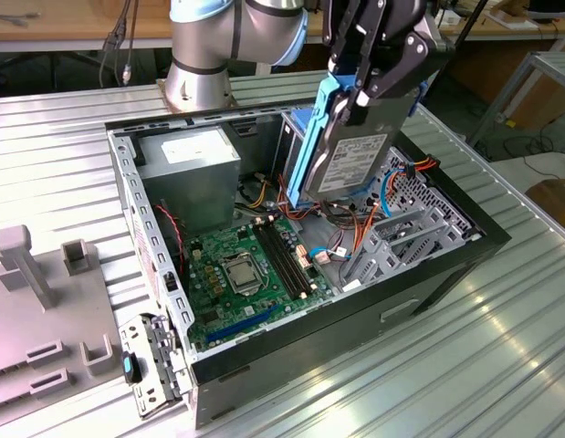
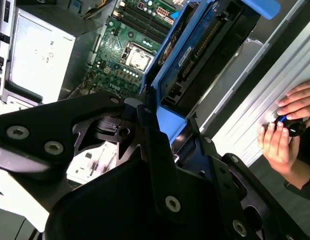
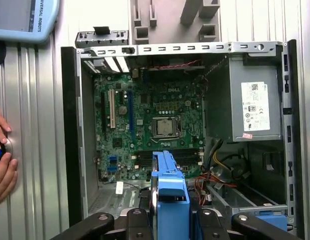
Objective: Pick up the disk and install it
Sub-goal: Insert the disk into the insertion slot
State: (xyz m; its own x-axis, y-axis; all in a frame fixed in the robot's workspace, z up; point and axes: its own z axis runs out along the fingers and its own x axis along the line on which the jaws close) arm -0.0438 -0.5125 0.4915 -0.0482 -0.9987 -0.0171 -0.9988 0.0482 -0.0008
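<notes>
1. Second wrist view: the black gripper (image 2: 172,125) has its fingers (image 2: 157,155) clamped on the disk (image 2: 205,50), pinching the end of its blue frame.
2. Seen in the exterior view, the gripper (image 1: 360,91) holds the disk (image 1: 350,169) on edge and tilted, in the air above the open case (image 1: 355,319), over the cabled bay toward the exterior view's right.
3. The disk is a flat, dark grey metal slab with a pale label, framed by bright blue plastic rails.
4. Below it, a green motherboard (image 1: 232,274) lies flat on the case floor, beside a boxy grey metal power supply (image 1: 191,164).
5. The case rests on a ribbed metal table (image 1: 465,365); a person's hands (image 2: 285,130) are on the table beside the case.
</notes>
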